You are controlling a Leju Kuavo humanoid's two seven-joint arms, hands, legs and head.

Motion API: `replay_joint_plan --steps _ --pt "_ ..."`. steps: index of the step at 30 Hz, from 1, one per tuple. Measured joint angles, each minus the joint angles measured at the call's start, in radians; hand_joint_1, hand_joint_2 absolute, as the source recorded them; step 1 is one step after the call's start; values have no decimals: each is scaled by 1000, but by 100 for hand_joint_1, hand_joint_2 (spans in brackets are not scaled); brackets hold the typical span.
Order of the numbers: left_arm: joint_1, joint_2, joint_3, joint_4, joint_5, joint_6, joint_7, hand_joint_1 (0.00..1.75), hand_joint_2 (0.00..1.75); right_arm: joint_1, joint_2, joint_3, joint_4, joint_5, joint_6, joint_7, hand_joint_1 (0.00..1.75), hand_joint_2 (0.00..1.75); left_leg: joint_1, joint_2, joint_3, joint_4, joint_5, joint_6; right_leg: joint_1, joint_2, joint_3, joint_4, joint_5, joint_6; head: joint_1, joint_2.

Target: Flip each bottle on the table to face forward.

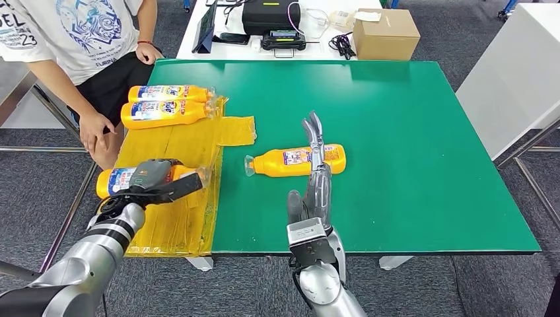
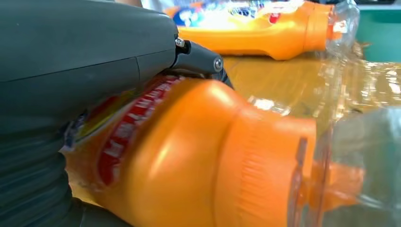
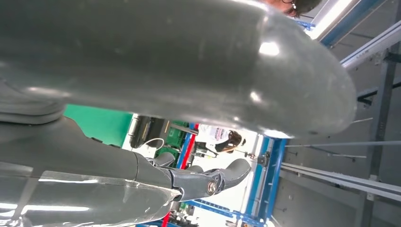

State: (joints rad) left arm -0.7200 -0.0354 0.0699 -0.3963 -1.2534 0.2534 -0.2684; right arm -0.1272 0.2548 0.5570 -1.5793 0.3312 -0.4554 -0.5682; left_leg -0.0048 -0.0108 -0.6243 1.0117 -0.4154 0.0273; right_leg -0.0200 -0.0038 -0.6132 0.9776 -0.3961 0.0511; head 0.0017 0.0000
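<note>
2 orange plastic bottles [image 1: 170, 104] lie label-up far left on the yellow plastic sheet [image 1: 173, 218]. left hand [image 1: 156, 179] grips a 3rd [image 1: 113, 181], near left. 4th bottle [image 1: 297, 160] on the green table [image 1: 409, 152] looks pending; right hand [image 1: 315, 173] spread, holding nothing.

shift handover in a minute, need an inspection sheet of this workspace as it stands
surface: green table, yellow sheet over its left edge
job's things: two bottles at the sheet's far end, one on the green, one in the left hand
clutter: nothing seen on the green
hands: left hand grips a bottle; right hand open, above the green
cables: black cable on the white table behind
surroundings: cardboard box, person at far left
</note>
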Motion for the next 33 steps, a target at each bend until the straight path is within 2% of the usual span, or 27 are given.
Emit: replay_joint_plan --steps 3,7,19,22,28,30,32,33 --pt "-3 -8 25 1 58 -77 -28 0 175 -1 1 -1 6 -13 19 12 0 0 0 0 0 0 0 0 0 0 1 0 0 0 0 0" --pt "-12 -14 54 3 122 -170 -51 0 0 -4 6 -3 29 -24 38 15 0 0 0 0 2 0 0 0 0 0 2 0 0 0 0 0" --pt "-13 -6 126 5 332 -490 -191 0 0 -34 12 -5 113 -40 63 20 0 0 0 -1 7 0 0 0 0 0 8 0 0 0 0 0" --pt "3 -5 133 5 369 -491 -256 0 0 -37 13 -6 129 -44 64 19 0 0 0 -1 8 0 0 0 0 0 9 0 0 0 0 0" --pt "18 -7 134 3 402 -451 -287 0 0 -39 13 -6 150 -45 64 17 0 0 0 -2 8 0 0 0 0 0 9 0 0 0 0 0" --pt "29 -12 134 -5 425 -366 -308 0 87 -39 13 -6 154 -43 64 17 0 0 0 -2 8 0 0 0 0 0 8 0 0 0 0 0" --pt "42 -21 132 -18 430 -220 -323 0 175 -39 14 -6 157 -35 63 19 0 0 0 -1 8 0 0 0 0 0 7 0 0 0 0 0" --pt "49 -28 129 -29 429 -119 -331 0 175 -39 14 -6 158 -27 62 23 0 0 0 -1 7 0 0 0 0 0 7 0 0 0 0 0"
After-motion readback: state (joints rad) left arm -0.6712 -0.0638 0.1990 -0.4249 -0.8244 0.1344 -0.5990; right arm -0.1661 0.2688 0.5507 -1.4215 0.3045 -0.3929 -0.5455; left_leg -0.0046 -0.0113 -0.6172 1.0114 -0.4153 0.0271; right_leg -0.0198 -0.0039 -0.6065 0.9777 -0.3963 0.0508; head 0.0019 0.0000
